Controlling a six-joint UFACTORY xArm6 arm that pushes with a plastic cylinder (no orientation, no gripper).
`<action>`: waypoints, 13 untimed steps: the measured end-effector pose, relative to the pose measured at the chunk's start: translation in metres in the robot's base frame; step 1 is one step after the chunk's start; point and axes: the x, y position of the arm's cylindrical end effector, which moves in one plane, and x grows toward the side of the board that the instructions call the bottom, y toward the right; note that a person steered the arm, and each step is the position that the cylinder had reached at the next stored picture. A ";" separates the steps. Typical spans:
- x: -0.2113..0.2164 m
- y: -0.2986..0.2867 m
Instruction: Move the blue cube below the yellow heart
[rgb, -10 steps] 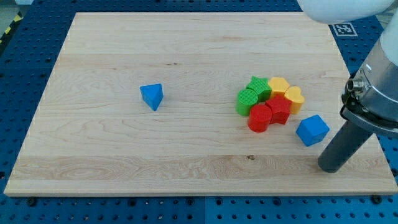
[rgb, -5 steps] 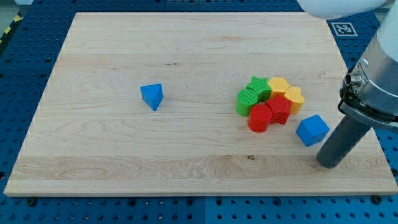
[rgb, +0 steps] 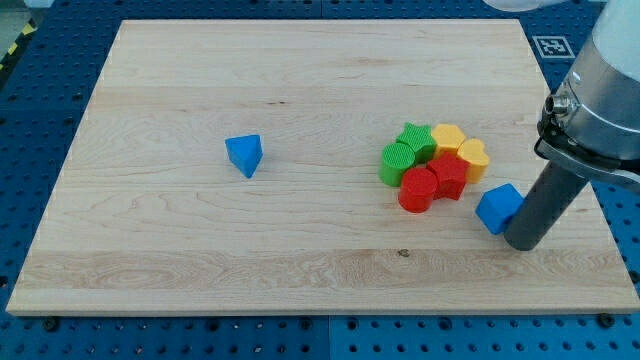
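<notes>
End effector: a plain dark rod with nothing to open or close and holding nothing, my tip (rgb: 524, 243) down on the bench (rgb: 300, 120) at the view's lower right, touching or all but touching the right side of the blue cube (rgb: 498, 208). Blue cube: lies immediately to the view's left of the tip, below and slightly right of the yellow heart (rgb: 472, 157), near it but apart. By my judgement, a short push toward the view's left would finish the placement.
</notes>
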 end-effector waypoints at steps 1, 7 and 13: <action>0.000 -0.007; -0.008 -0.016; -0.013 -0.013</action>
